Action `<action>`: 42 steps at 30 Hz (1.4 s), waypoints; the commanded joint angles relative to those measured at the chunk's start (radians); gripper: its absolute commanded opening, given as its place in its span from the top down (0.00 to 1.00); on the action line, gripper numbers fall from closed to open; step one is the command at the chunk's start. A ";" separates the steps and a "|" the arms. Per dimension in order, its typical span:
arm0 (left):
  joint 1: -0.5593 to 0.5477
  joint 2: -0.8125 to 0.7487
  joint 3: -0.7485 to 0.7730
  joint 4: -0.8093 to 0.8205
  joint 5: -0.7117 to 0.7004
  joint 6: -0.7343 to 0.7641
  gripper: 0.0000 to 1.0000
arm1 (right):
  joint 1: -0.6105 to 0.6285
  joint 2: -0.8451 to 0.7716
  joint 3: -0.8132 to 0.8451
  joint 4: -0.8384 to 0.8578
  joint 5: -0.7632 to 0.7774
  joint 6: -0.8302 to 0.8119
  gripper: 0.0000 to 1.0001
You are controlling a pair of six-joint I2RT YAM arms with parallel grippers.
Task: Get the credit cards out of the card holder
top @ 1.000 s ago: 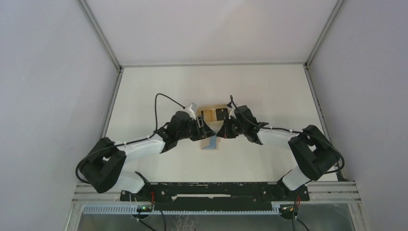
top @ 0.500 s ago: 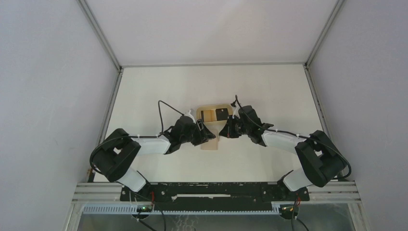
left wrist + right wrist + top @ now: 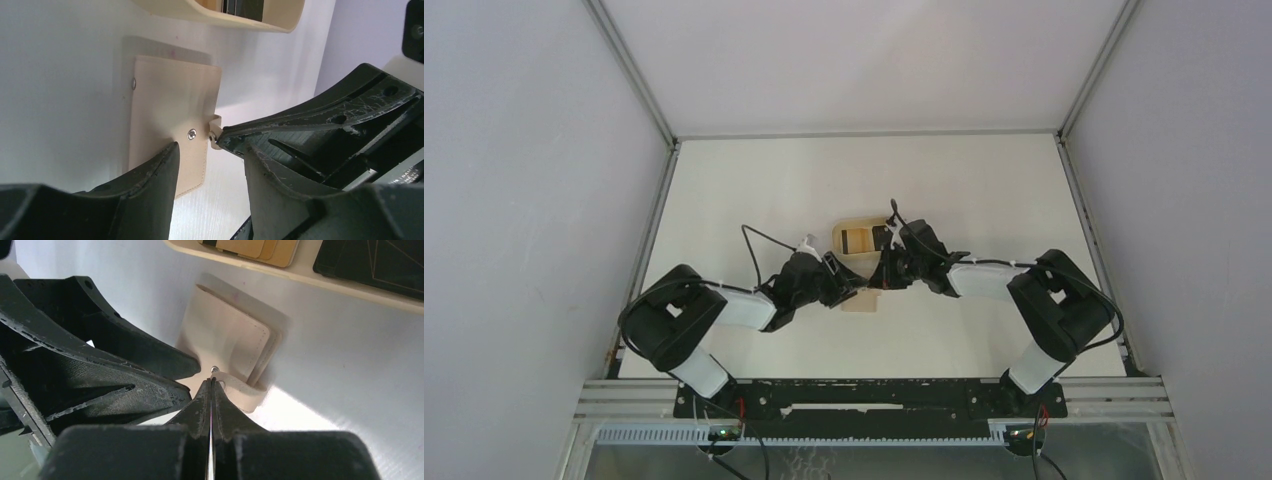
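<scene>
The beige card holder (image 3: 859, 303) lies folded and flat on the white table, just in front of an oval wooden tray (image 3: 837, 236). In the tray lie the credit cards, one tan-brown with a dark stripe (image 3: 855, 241) and one black (image 3: 883, 236). My right gripper (image 3: 212, 382) is shut, its tips pinching the end of the holder's closing tab (image 3: 239, 389) by the snap. My left gripper (image 3: 210, 150) is open low over the card holder (image 3: 170, 105). Its left finger (image 3: 150, 175) rests on the holder's face beside a snap. Its right finger (image 3: 280, 180) stands off the holder's edge.
The tray's rim (image 3: 300, 276) stands just behind the card holder (image 3: 225, 335), with the black card (image 3: 372, 262) and the tan card (image 3: 245, 245) inside it. Both arms meet at the table's centre. Grey walls close in the left, right and back.
Both grippers have come down toward the table. The card holder, raised and partly open a second ago, now lies flat and folded. The left arm has folded lower.
</scene>
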 commanded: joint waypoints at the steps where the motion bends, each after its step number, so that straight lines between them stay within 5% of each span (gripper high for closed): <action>1: -0.001 0.061 -0.058 0.137 -0.011 -0.083 0.47 | 0.009 0.020 0.055 0.036 0.003 0.019 1.00; 5: 0.000 0.108 -0.077 0.229 0.008 -0.122 0.68 | 0.014 0.040 0.076 0.036 0.000 0.024 1.00; 14: 0.006 0.108 -0.094 0.231 -0.007 -0.126 0.99 | 0.025 0.069 0.108 0.024 0.012 0.023 1.00; 42: 0.011 0.076 -0.075 0.136 -0.026 -0.080 1.00 | 0.017 0.058 0.124 -0.044 0.040 -0.022 1.00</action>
